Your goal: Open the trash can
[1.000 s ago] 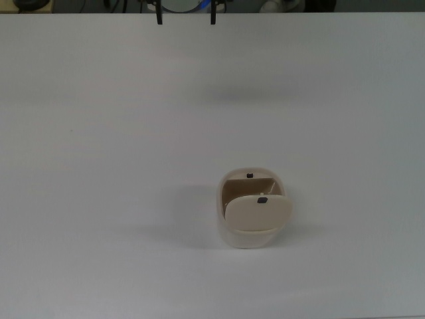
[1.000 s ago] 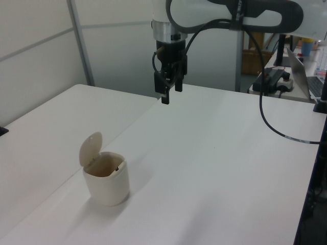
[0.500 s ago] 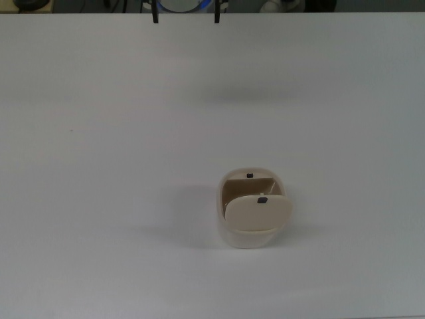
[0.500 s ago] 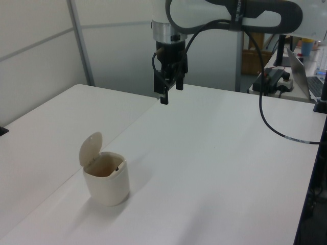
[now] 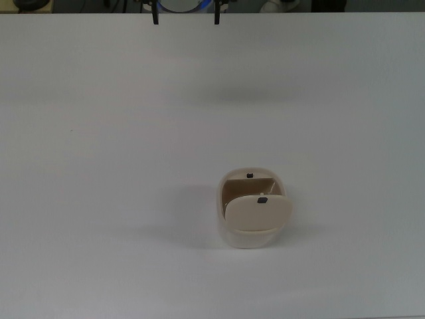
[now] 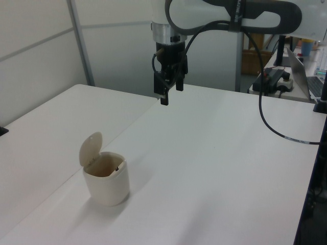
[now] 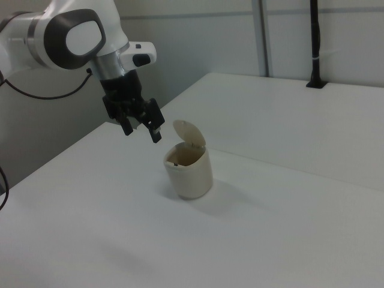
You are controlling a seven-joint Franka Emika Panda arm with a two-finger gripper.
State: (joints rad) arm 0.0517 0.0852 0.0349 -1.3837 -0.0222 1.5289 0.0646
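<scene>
One trash can (image 5: pixel 251 211) stands on the white desk (image 5: pixel 99 166), at about five o'clock from the centre of the top view; in the left view it sits toward seven o'clock, in the right view near the middle. Its single lid (image 6: pixel 90 148) is raised on its hinge and stands nearly upright, exposing the tan inside (image 6: pixel 104 167). One small black button (image 5: pixel 262 199) shows on the lid and a second small dark piece (image 5: pixel 250 175) on the rim opposite. One end effector (image 6: pixel 170 92) hangs in the air well apart from the trash can, toward twelve o'clock in the top view, where only the two dark finger ends (image 5: pixel 155 18) cross the upper edge of the frame. The two fingers are spread with a clear gap between them and hold nothing. Judged from the raised lid, the opening step appears done, and the task looks complete or nearly so. The next move probably calls for little more than keeping the arm (image 7: pixel 72 36) clear of the lid so that it is not knocked shut. Count: one trash can, one lid, one arm, one end effector.
</scene>
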